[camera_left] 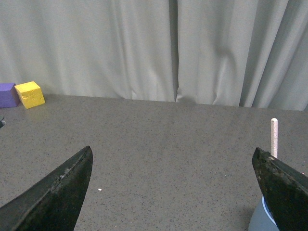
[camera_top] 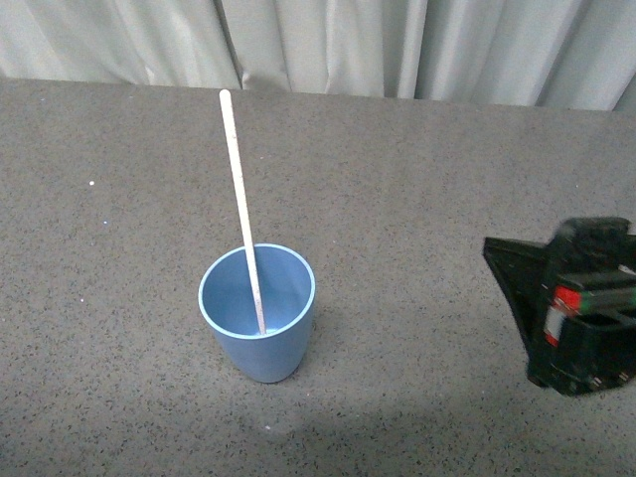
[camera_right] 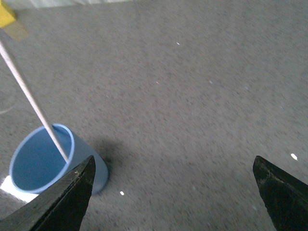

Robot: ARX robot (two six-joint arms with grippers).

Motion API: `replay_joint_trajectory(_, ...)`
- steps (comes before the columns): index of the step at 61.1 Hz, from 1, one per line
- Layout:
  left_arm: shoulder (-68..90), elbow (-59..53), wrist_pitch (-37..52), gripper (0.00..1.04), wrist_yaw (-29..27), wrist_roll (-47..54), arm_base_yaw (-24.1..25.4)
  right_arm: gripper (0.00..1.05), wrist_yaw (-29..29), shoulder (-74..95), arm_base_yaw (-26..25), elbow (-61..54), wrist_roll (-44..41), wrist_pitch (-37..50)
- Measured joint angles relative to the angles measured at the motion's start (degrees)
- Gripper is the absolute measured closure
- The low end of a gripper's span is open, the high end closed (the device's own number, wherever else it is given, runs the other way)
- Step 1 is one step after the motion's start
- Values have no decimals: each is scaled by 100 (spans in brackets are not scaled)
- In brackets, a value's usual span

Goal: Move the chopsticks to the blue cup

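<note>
The blue cup (camera_top: 258, 310) stands upright on the grey table. The pale chopstick (camera_top: 239, 197) stands inside it, leaning against the far rim, its top end pointing away. My right gripper (camera_top: 497, 253) is open and empty, to the right of the cup and apart from it. In the right wrist view the cup (camera_right: 41, 166) and the chopstick (camera_right: 31, 98) sit beside one finger of the open gripper (camera_right: 173, 166). In the left wrist view my left gripper (camera_left: 173, 156) is open and empty; the chopstick's tip (camera_left: 274, 137) and a bit of the cup (camera_left: 262, 222) show by one finger.
A yellow block (camera_left: 30, 94) and a purple block (camera_left: 7, 95) sit at the table's far edge by the grey curtain (camera_top: 328, 45). The yellow block also shows in the right wrist view (camera_right: 6, 14).
</note>
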Motion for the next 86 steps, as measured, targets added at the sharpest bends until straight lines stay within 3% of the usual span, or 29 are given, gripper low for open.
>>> replay_joint_trajectory(4, 0, 0, 0, 7, -2, 0, 0, 9, 562, -750, 155, -262, -247, -380)
replay_joint_trajectory(7, 0, 0, 0, 7, -2, 0, 0, 9, 916, -1032, 258, -448, -409, -188)
replay_joint_trajectory(10, 0, 0, 0, 7, -4, 0, 0, 17, 1720, -918, 378, -809, -743, 955)
replay_joint_trajectory(14, 0, 0, 0, 7, 11, 2, 0, 27, 2302, -817, 278, -1169, -1060, 2229)
replay_joint_trajectory(17, -4, 0, 0, 7, 2, 0, 0, 36, 2326, -1008, 72, -1331, -1193, 2616)
replay_joint_trajectory(21, 9, 0, 0, 7, -9, 2, 0, 47, 2109, -1493, -170, -1338, -1292, 2459)
replay_joint_trajectory(40, 4, 0, 0, 7, 0, 0, 0, 104, 1014, -4210, -1259, -1333, -1438, -214)
replay_joint_trajectory(58, 4, 0, 0, 7, 0, 0, 0, 104, 433, -5292, -1845, -1333, -1427, -1211)
replay_joint_trajectory(62, 4, 0, 0, 7, 0, 0, 0, 104, -125, -5515, -2258, -1333, -1429, -1436)
replay_joint_trajectory(66, 4, 0, 0, 7, 2, 0, 0, 104, -175, -5707, -2514, -1333, -1427, -1613)
replay_joint_trajectory(86, 4, 0, 0, 7, 0, 2, 0, 104, -234, -6389, -2549, -1333, -1429, -2295)
